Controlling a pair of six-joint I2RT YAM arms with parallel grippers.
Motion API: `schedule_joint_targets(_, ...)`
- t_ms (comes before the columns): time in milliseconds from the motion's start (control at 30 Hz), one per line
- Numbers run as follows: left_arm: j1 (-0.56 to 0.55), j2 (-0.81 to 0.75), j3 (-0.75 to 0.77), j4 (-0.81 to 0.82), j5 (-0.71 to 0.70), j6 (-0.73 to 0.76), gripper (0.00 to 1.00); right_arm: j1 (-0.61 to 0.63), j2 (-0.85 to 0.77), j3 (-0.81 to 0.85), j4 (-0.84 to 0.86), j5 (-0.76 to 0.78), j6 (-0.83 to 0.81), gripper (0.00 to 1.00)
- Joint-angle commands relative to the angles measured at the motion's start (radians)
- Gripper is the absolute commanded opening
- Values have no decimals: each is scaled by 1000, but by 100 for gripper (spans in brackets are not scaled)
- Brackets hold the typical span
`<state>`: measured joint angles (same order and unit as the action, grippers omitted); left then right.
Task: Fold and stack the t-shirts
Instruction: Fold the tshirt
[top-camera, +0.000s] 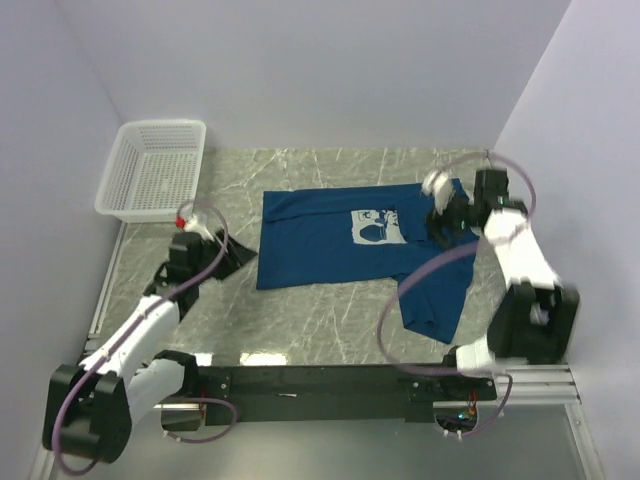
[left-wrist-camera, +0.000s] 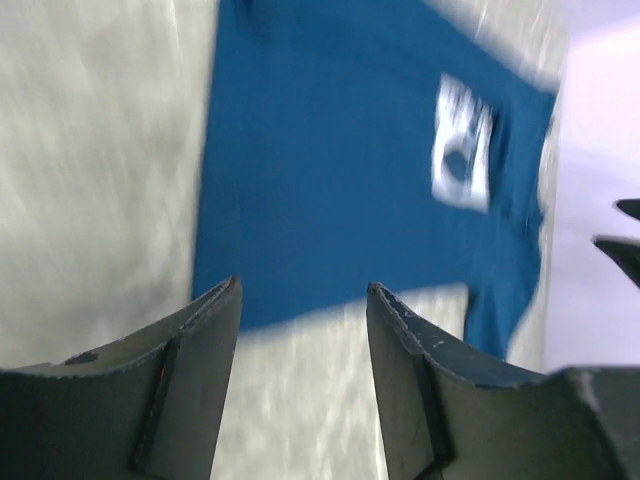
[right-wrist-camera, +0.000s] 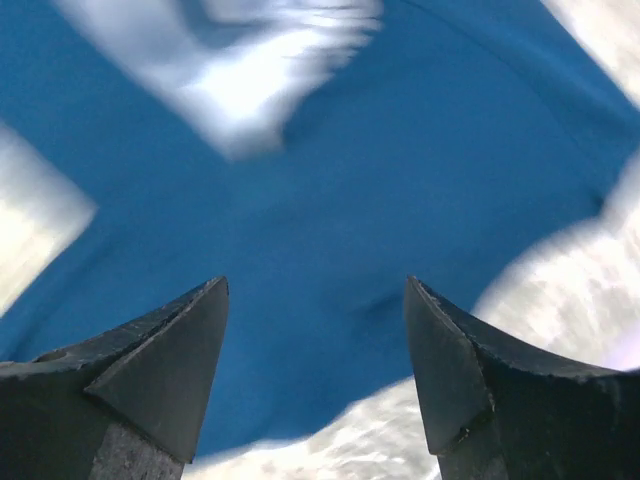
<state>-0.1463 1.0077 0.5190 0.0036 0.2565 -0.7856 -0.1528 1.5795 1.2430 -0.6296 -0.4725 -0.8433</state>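
Left arm (top-camera: 145, 322) flanks the t-shirt (top-camera: 320, 250), right arm (top-camera: 515, 255) overhangs it, jaws apart.

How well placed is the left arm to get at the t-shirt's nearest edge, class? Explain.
Probably yes. The left gripper is open just beside the t-shirt, with only table surface between them. The basket stands further back, out of the way.

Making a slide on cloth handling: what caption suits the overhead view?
Dark blue t-shirt lies spread on the marble table; left gripper and right gripper open, holding nothing.
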Motion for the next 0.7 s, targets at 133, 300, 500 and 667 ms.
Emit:
schedule_joint_targets(133, -187, -135, -217, -70, -160, -409, 59, 33, -439, -445, -421, -260, -689, 75)
schedule_joint_targets(300, -202, -51, -237, 27, -189, -484, 59, 36, -605, -603, -391, -102, -637, 72)
schedule_joint_targets(500, -228, 164, -189, 48, -240, -544, 57, 33, -754, -659, -355, -8, -535, 72)
schedule_joint_targets(667, -243, 293, -139, 42, -255, -560, 50, 32, -740, -646, -351, -48, -476, 71)
